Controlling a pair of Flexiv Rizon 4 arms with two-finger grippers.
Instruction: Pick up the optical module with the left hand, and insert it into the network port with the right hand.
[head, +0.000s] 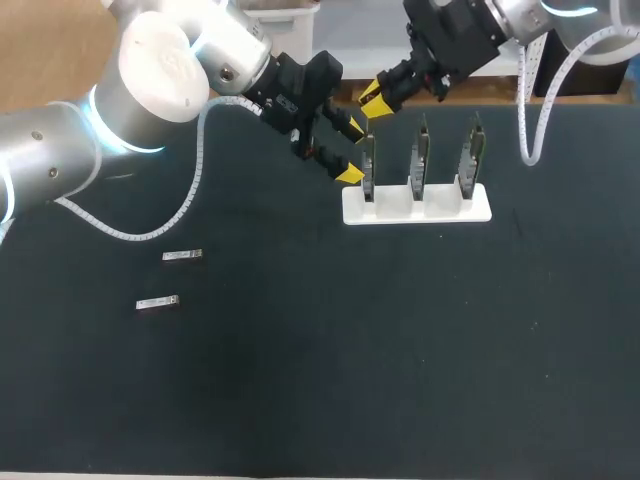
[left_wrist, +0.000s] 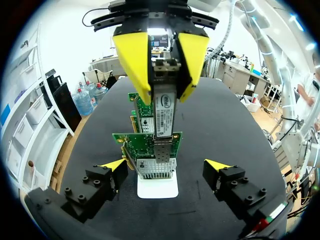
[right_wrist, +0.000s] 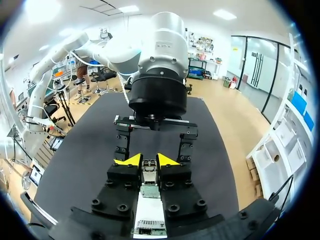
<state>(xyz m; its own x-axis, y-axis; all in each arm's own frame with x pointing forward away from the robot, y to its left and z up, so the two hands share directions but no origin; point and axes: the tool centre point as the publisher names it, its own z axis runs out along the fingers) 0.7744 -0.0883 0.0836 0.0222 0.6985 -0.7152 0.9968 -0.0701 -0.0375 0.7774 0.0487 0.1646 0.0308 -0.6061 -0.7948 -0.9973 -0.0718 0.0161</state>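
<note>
Fingers of the right gripper (right_wrist: 149, 161) are closed narrow on the optical module (left_wrist: 164, 112), pinching it from two sides near its rear end. The left gripper (left_wrist: 166, 164) is spread wide and holds nothing, with one finger on either side of the nearest card (left_wrist: 145, 142) and apart from it. That card is the end one of three standing upright in a white stand (head: 417, 208), which sits toward the far edge of the table (head: 400, 380). The near half of the dark tabletop and its right side lie open. Two loose modules (head: 182, 256) lie flat, well to the left of the stand.

The head view barely shows the held module. The left wrist view shows it plainly: its long axis runs from the right gripper's tips straight down to the network port (left_wrist: 156, 167) on the card's edge, and its nose meets the port's cage. Whether the nose is inside, I cannot tell. The right wrist view shows the left arm's wrist close ahead.
</note>
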